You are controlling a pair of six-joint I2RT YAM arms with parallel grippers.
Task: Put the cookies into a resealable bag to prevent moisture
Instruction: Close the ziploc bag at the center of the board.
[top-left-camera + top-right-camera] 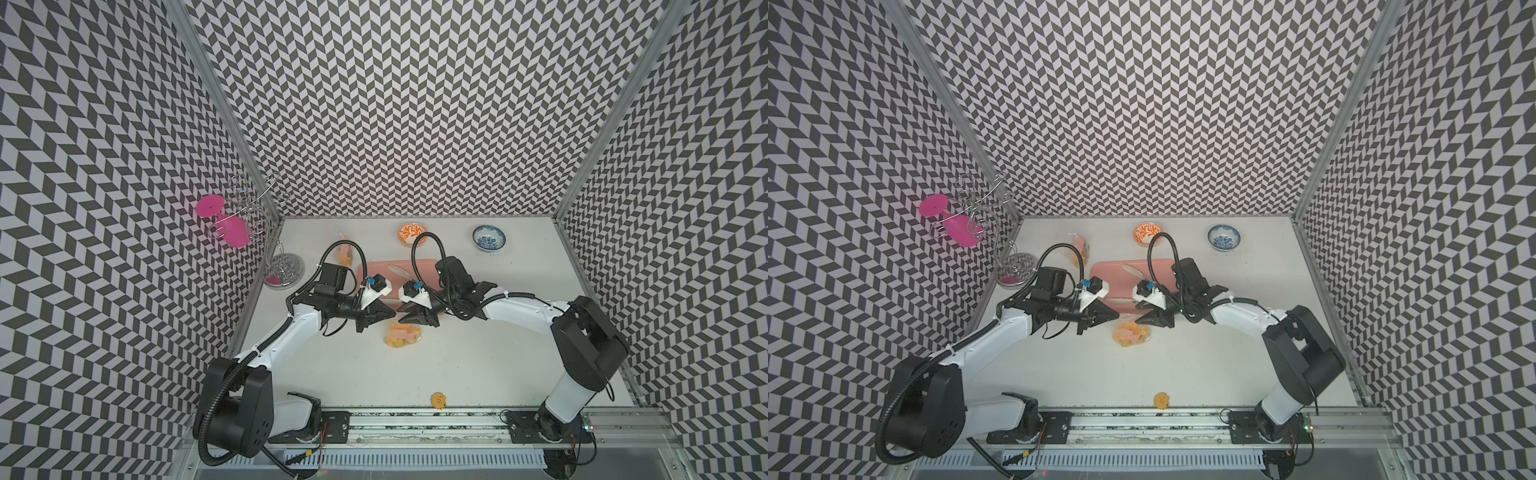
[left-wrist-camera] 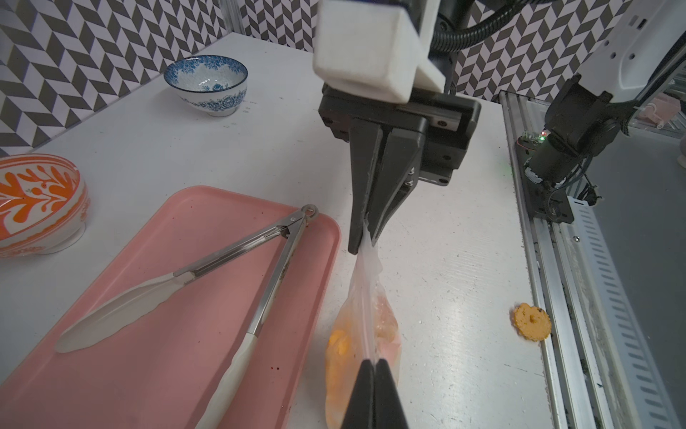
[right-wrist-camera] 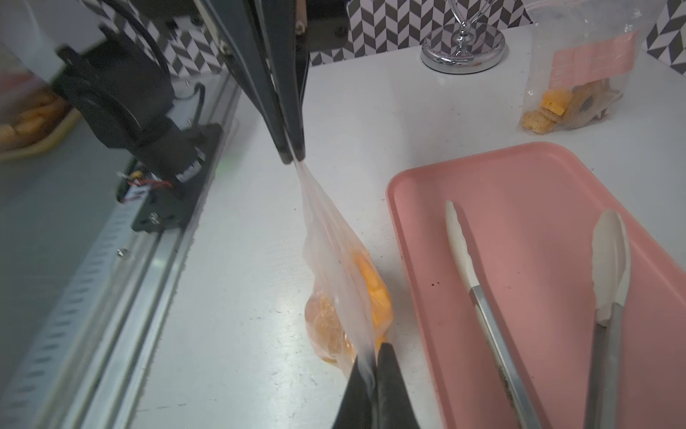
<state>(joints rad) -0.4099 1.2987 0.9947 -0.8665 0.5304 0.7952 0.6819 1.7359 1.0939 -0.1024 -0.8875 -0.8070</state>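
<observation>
Now | left jaws, right jaws: clenched on bag [image 2: 367, 289] (cookies [image 3: 375, 293] inside) | spare bag [image 3: 549, 44] label [image 3: 594, 61] unreadable

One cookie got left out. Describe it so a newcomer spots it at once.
Find the metal rail along the table's front edge. Beside it, about midway along, lies the loose cookie. It is round, orange and scalloped, and the only one bare on the table, not inside a bag.
</observation>
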